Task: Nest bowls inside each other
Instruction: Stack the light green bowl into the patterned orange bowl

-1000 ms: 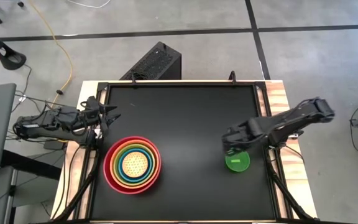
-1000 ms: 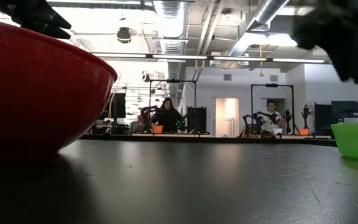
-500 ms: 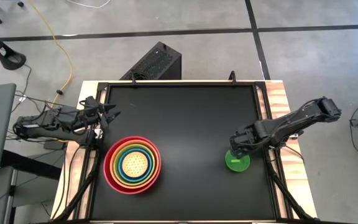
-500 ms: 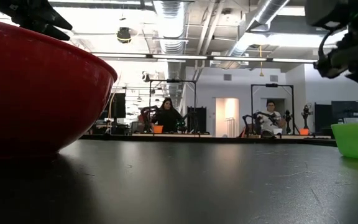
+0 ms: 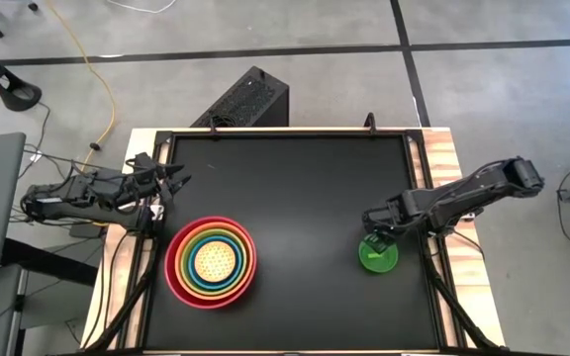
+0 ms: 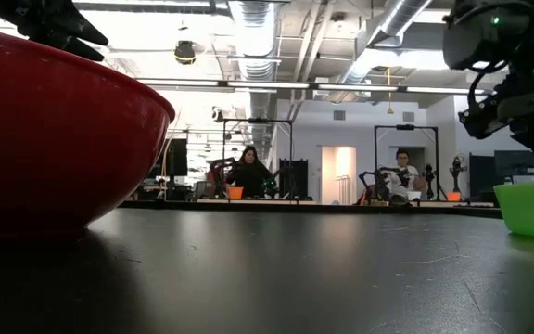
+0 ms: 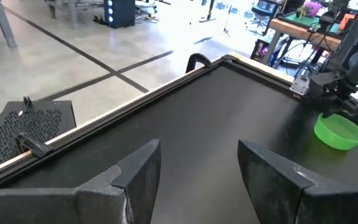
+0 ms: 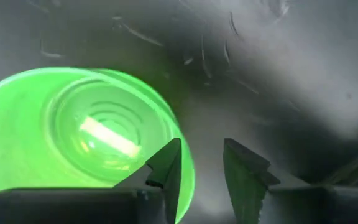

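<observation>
Right gripper (image 5: 373, 231) straddles the small bright green bowl's (image 5: 378, 254) rim, fingers apart, not yet pinching; next comes a firm pinch and a carry to the nested stack (image 5: 212, 262).

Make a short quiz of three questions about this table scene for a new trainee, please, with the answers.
1. True or false: the bright green bowl sits inside the stack.
2. Which gripper is at the bright green bowl? A) left B) right
3. Which colour is the outermost bowl of the stack?

Key:
1. False; it stands apart on the table.
2. B; the right gripper straddles its rim, the left gripper waits open.
3. Red.
</observation>
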`<state>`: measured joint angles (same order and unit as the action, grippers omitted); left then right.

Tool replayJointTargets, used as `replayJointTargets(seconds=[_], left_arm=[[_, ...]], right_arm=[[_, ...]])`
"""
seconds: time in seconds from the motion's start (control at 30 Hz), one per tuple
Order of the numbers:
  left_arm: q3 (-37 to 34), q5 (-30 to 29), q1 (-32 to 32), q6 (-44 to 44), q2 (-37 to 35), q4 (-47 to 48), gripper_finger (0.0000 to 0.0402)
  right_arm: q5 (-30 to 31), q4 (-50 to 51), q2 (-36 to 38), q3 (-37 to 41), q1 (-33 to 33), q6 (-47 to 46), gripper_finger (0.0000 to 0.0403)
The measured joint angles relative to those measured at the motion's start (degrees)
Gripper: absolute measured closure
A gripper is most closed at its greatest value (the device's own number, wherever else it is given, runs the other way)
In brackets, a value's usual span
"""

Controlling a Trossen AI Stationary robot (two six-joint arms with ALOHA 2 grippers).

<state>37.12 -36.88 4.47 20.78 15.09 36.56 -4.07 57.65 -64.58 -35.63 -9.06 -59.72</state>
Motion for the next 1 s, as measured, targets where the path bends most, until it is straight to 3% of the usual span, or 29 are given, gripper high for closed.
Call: replayJointTargets(seconds=[0.13, 0.37, 0.53, 0.8, 1.0], left_arm=[[0.0, 0.0, 0.0, 0.0, 0.0, 0.0, 0.0199], [0.0, 0.0, 0.0, -0.1, 0.0, 0.0, 0.0199], [0.0, 0.3, 0.0, -0.5, 0.0, 0.0, 0.0199], [0.0, 0.5, 0.0, -1.9, 0.0, 0.1, 0.0199], [0.0, 0.5, 0.0, -3.7, 0.0, 0.1, 0.0199]], right_arm=[[-3.3, -4.6, 0.0, 2.2, 1.4, 2.8, 0.0307], [-3.6, -4.8, 0.0, 2.6, 2.1, 3.3, 0.0388], [-3.7, -2.3, 0.2, 0.2, 2.1, 2.2, 0.0391], [-2.5, 9.2, -0.3, -16.1, 3.1, -0.3, 0.04], [6.5, 7.2, -8.3, -33.7, 3.2, 1.0, 0.0401]])
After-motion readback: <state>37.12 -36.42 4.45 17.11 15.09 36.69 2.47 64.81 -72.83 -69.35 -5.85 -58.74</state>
